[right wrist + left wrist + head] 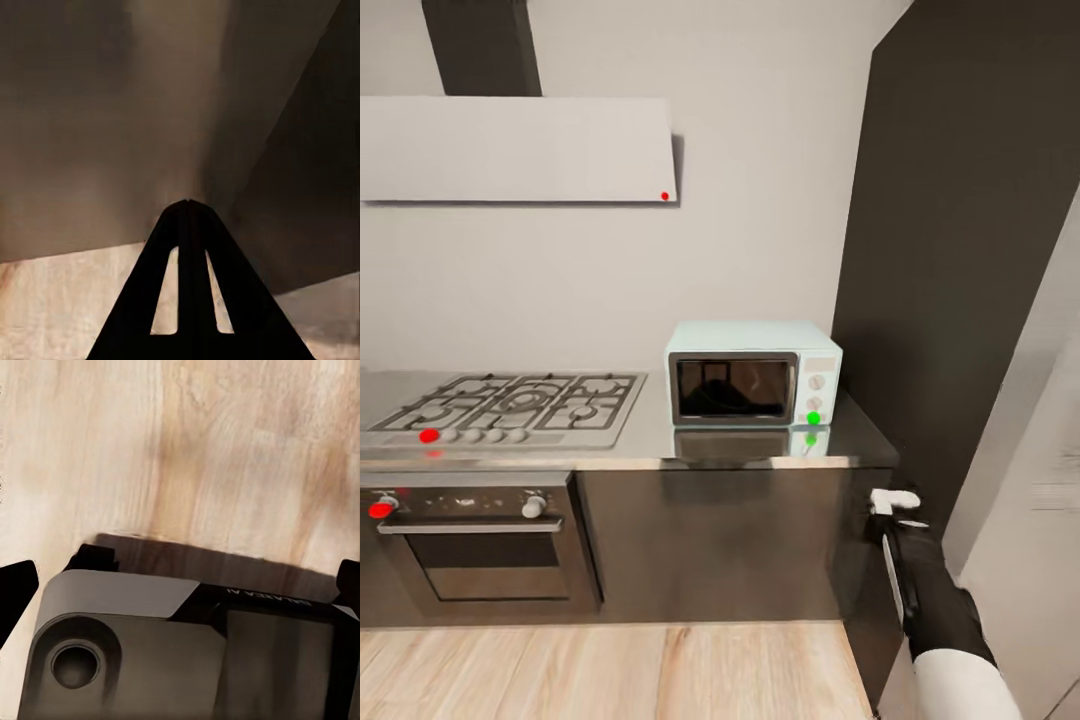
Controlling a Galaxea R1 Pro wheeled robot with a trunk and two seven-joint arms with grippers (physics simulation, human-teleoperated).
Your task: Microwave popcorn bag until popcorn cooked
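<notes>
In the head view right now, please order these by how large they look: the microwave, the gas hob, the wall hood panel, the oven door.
1. Wall hood panel, cut off at the left edge.
2. Gas hob, foreshortened and also cut off at the left.
3. Oven door and microwave: they look about alike, so I leave them unranked.

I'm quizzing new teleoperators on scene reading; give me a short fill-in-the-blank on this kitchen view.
1. The microwave door is ____.
2. The round light on its side panel glows ____.
3. The microwave stands on the countertop to the ____ of the gas hob.
4. The right pincer fingers are pressed ____.

Missing words: closed; green; right; together
</notes>
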